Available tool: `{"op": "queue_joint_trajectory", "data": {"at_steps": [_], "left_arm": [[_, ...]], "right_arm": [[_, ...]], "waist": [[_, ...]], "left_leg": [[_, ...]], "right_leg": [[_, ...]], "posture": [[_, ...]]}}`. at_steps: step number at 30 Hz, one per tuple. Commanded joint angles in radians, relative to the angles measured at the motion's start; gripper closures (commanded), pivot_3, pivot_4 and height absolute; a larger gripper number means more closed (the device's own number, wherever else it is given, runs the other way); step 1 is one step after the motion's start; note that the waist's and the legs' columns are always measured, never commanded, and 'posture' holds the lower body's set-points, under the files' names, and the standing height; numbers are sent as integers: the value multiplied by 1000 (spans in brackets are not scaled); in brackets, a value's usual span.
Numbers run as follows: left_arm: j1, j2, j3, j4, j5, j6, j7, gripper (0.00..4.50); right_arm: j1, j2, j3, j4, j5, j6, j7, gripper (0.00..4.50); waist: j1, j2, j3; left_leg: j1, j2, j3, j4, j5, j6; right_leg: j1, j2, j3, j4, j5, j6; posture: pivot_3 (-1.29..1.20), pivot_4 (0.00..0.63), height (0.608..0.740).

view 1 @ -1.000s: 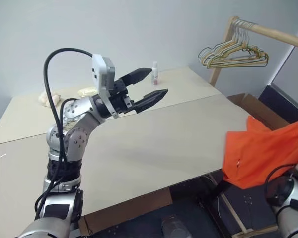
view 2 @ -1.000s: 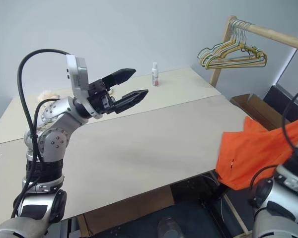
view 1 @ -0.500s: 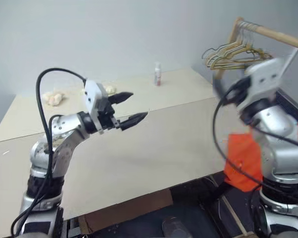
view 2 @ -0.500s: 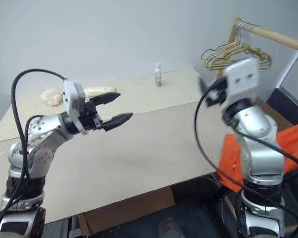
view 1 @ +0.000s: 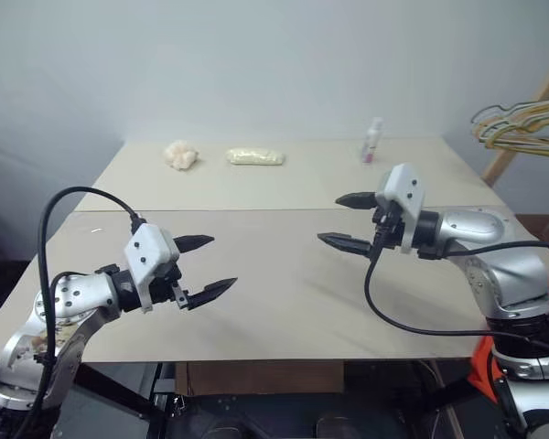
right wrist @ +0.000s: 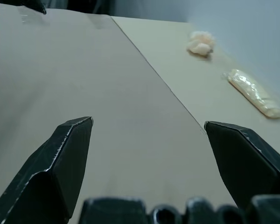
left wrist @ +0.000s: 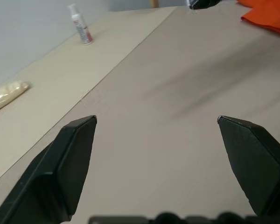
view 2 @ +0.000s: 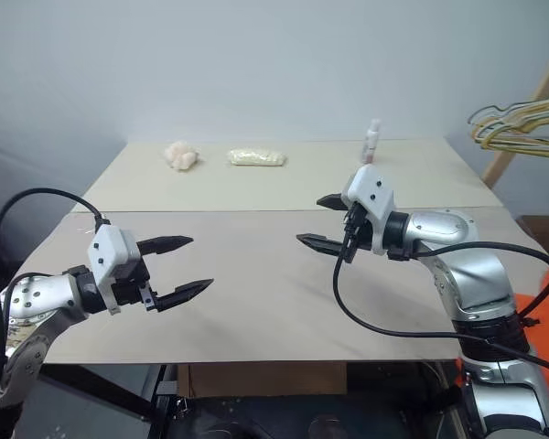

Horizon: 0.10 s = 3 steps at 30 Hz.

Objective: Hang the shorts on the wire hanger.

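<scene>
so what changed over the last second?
The right arm swung in from beside the shorts to over the table. Its right gripper now faces the left gripper, which came down lower. Both stayed open; nothing was grasped or released. The camera also turned left. The shorts are still by the table's right edge, and the bottle and hangers are unmoved.

Picture edges cut off the shorts (left wrist: 270, 14) and hangers (view 1: 529, 126).
</scene>
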Motion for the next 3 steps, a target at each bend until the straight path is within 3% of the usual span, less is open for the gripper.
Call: {"op": "queue_joint_trajectory", "data": {"at_steps": [1, 3], "left_arm": [[-19, -1, 10, -21, -14, -12, 5, 0], [-28, -9, 13, -8, -25, -9, 7, 0]], "right_arm": [[-9, -10, -15, -24, -5, -31, 14, 47], [-2, -12, -15, -29, -8, -32, 17, 47]], "waist": [[12, 0, 0], [15, 0, 0]], "left_leg": [[-2, 0, 0, 0, 1, 0], [-6, 0, 0, 0, 2, -1]], "right_leg": [[-3, 0, 0, 1, 0, 0], [-8, 0, 0, 3, 0, -1]], "posture": [[-76, 0, 740], [-80, 0, 740]]}}
